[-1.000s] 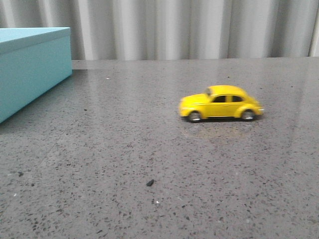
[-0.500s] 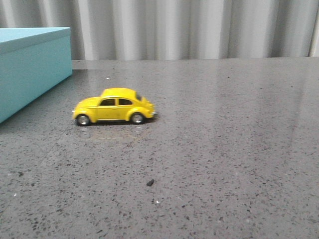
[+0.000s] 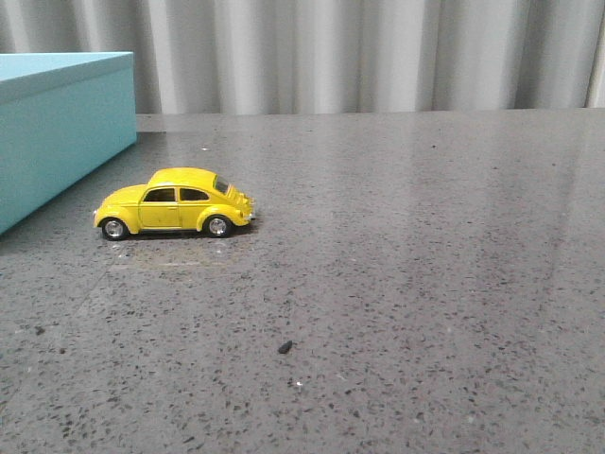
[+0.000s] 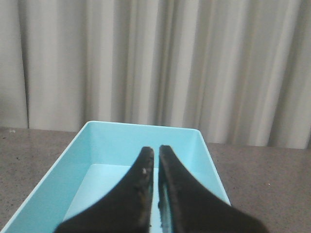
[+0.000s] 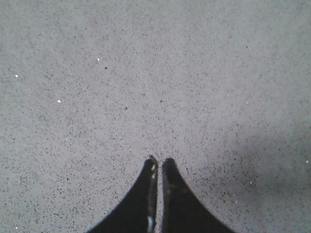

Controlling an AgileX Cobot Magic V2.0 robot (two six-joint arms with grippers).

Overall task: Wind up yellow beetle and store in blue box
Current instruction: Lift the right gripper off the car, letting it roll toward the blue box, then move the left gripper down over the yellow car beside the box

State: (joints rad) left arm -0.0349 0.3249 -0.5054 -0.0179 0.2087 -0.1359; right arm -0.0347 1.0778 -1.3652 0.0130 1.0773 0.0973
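Beetle (image 3: 174, 202) has rolled toward nine o'clock, slowing near the box (image 3: 59, 128); wound. Both my end effectors, left (image 4: 155, 154) and right (image 5: 159, 164), closed, empty.

Grey speckled stone-look tabletop (image 3: 397, 284), glossy, soft pale reflections on far part. Small dark chip (image 3: 285, 347) loose on near surface, tiny white fleck just beside it. Pleated pale grey curtain (image 3: 359, 57) across whole back, vertical folds, meeting table's far edge. Light even, diffuse. Right wrist view: same speckled surface (image 5: 146, 73) ahead of fingers, faint shadow to one side.
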